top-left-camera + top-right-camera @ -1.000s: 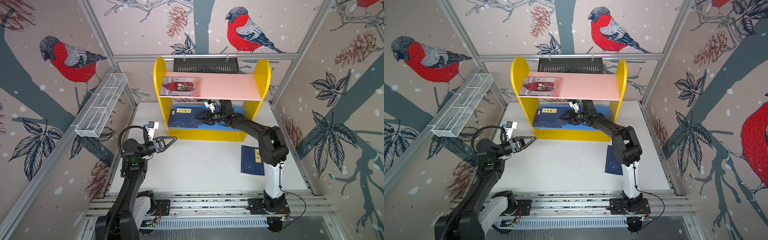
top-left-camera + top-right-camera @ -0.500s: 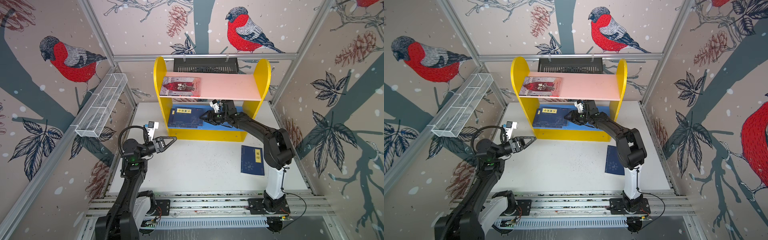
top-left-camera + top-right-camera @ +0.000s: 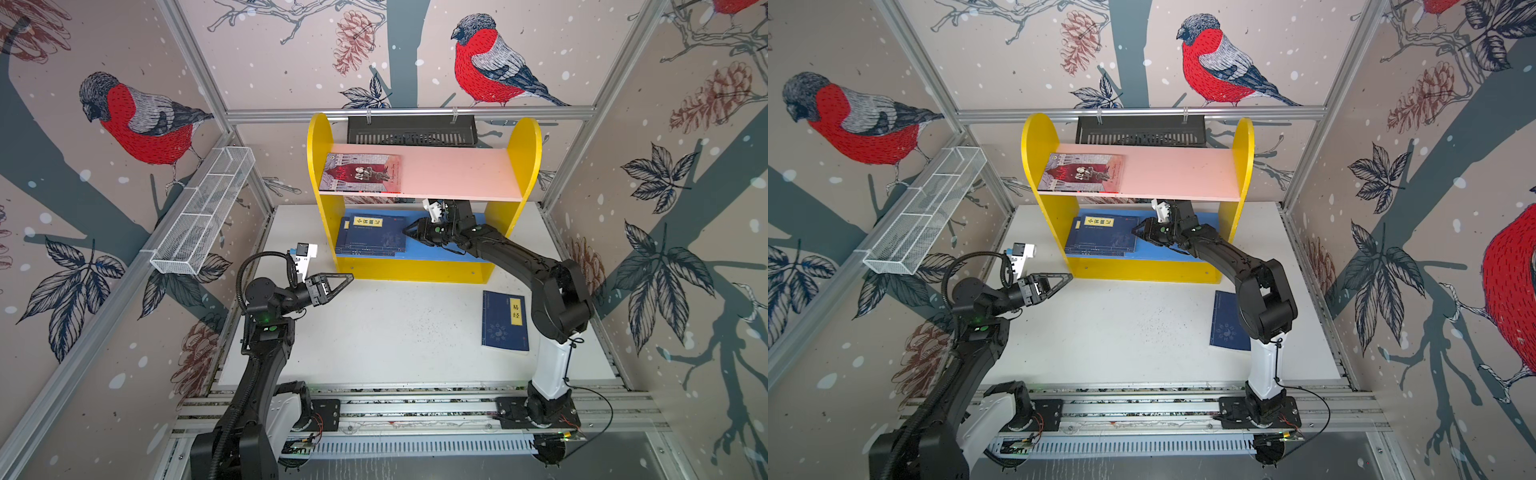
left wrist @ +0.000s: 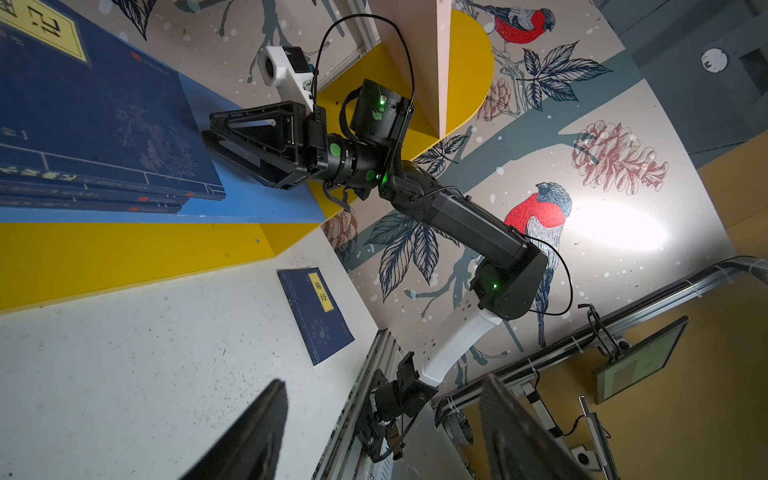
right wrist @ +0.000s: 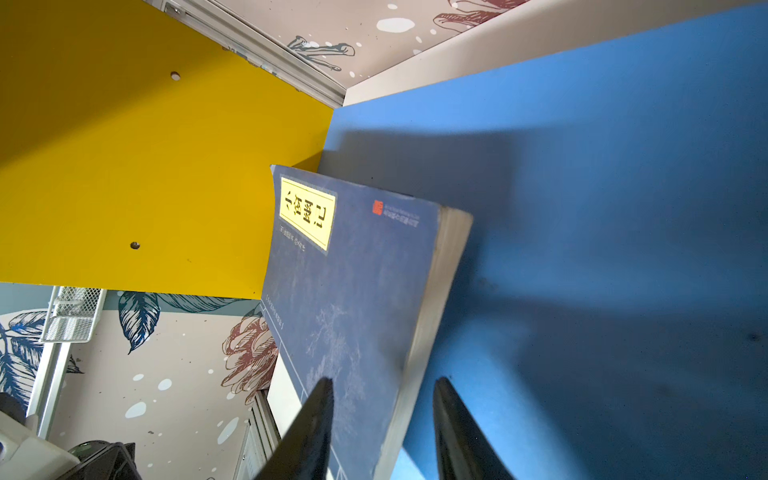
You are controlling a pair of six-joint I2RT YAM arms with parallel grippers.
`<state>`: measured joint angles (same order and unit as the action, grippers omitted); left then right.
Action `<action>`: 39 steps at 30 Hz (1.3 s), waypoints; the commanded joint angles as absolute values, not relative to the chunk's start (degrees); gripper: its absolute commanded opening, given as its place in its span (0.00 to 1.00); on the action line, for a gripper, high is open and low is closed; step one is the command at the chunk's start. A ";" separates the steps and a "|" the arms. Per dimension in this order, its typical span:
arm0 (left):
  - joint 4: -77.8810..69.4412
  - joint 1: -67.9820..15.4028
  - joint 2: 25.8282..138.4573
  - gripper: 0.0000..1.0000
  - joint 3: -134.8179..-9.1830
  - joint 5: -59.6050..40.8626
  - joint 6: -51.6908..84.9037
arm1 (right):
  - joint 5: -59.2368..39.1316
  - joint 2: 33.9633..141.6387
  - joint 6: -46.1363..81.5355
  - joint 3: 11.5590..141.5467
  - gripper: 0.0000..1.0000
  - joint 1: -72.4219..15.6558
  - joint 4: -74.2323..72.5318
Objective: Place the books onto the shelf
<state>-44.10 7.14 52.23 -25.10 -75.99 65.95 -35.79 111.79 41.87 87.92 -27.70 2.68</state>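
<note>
My right tool is inside the lower tier of the two-tier wooden shelf with yellow round-topped sides, at the free edge of the stack of dark navy paperbacks with yellow title labels lying flat on the blue lower board; its jaws stand a little apart and I cannot tell if they pinch anything. I would press the stack gently toward the yellow side, stay low under the pink upper board, then draw straight out. The left tool hangs wide apart and empty over the white tabletop, where one more navy paperback waits.
</note>
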 commanded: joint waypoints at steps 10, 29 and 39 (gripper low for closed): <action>-44.58 7.13 51.79 0.74 -25.40 -76.46 65.48 | -35.06 112.85 41.13 89.65 0.29 -28.39 1.98; -44.28 7.12 51.33 0.74 -25.49 -76.55 65.30 | -34.96 114.39 41.14 91.81 0.27 -29.27 3.22; -44.03 7.16 51.20 0.74 -25.47 -76.56 65.13 | -35.17 114.92 41.22 91.93 0.27 -29.79 2.82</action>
